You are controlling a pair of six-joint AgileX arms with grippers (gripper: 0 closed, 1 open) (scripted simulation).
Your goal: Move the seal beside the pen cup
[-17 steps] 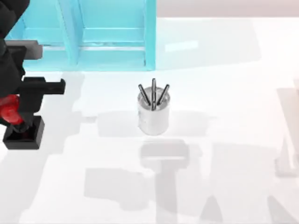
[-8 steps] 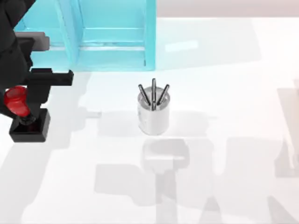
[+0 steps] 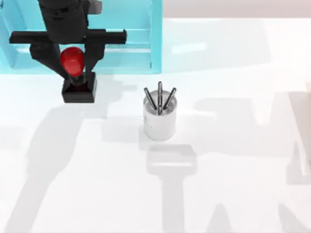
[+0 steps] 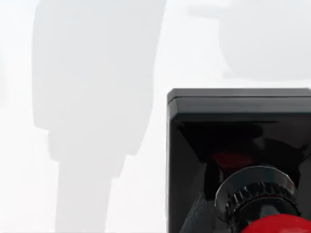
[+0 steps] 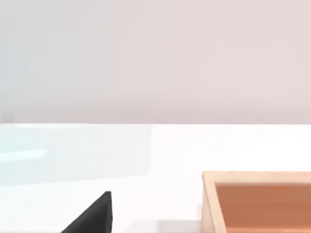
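My left gripper [image 3: 72, 62] is over the back left of the table in the top view, shut on the round red knob of the seal [image 3: 77, 88]. The seal's square black base hangs below the fingers [image 3: 95, 52], in front of the blue rack. In the left wrist view the seal [image 4: 238, 141] shows close up, black block with the red knob at the frame's edge. The pen cup [image 3: 160, 121], white-silver with three dark pens, stands upright mid-table, well to the right of the seal and a little nearer the front.
A translucent blue rack [image 3: 121, 46] stands along the back left, right behind the left gripper. The right wrist view shows a shallow wooden box [image 5: 257, 199] and a dark wedge [image 5: 92, 217] on the white table.
The left gripper has carried the seal from the far left edge toward the back and right, closer to the pen cup. The cup has not moved.
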